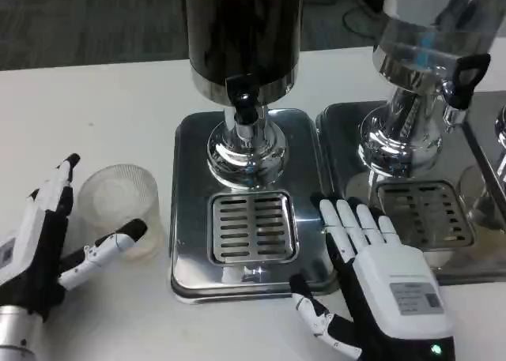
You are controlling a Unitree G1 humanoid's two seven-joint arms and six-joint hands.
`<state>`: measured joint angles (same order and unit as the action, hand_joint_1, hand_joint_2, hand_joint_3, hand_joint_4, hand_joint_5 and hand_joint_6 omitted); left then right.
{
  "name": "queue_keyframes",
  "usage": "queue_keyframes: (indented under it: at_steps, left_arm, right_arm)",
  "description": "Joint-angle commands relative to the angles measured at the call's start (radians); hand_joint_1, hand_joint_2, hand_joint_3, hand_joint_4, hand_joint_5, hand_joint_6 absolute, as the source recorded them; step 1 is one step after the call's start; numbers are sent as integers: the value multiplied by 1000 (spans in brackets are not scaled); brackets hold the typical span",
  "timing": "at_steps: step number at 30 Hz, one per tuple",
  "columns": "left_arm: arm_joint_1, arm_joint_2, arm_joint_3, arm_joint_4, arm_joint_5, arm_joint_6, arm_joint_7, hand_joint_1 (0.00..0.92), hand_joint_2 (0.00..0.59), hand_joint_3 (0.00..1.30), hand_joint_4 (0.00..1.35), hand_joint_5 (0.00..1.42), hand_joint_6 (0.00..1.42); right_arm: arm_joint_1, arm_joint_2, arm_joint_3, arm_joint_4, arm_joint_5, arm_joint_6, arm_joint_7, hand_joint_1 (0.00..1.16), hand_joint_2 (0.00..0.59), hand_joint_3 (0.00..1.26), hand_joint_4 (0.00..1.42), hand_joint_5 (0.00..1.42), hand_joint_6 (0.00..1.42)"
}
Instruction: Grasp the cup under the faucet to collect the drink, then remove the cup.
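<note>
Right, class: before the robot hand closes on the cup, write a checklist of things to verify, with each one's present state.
1. Cup upright on the table: ok.
2. Left robot hand open, fingers either side of the cup: ok.
3. Firm hold on the cup: not ok, not yet closed.
4. Cup under the faucet: not ok, it stands left of the drip tray.
5. Drip grille free for the cup: ok.
6. Right robot hand clear of the faucet: ok, it lies flat to the grille's right.
</note>
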<state>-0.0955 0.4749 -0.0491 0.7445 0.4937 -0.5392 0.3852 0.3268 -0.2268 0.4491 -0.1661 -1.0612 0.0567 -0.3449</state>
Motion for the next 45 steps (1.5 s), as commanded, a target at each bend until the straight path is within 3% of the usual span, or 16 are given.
queue_keyframes:
  at_steps: [1,7,14,18,22,31,39,45]
  left_arm:
    - [-20,20,-30,35,7,-20,-11,70,0,0,0,64,14]
    - [-60,13,-60,89,4,-34,-8,122,0,0,0,132,119]
    - [-101,2,-66,164,-11,-105,27,195,6,0,19,308,314]
    - [-110,-5,-65,202,-15,-147,58,248,18,39,137,471,603]
    - [-118,1,-79,237,5,-183,94,387,62,240,388,734,943]
    - [-101,-8,-100,238,34,-193,227,471,100,391,578,884,1103]
    - [-82,0,-100,231,80,-155,345,457,112,485,672,970,1181]
    - [-71,-9,-106,216,83,-151,379,536,123,580,745,1015,1228]
  right_arm:
    - [8,7,-2,-6,-1,16,-19,331,403,0,0,0,11]
    - [6,6,-3,-9,-3,16,-16,336,403,0,0,0,28]
    - [10,10,-1,-12,-4,21,-11,338,403,0,0,0,37]
    - [15,12,4,-15,-3,24,-5,340,402,4,0,0,55]
    - [9,-1,-1,-12,13,14,18,340,402,12,0,0,70]
    - [7,-8,-6,-15,23,16,34,341,402,13,0,0,74]
    - [4,-1,-2,-18,27,27,34,341,402,17,0,0,84]
    - [7,-16,-3,-29,24,25,49,341,402,33,0,0,101]
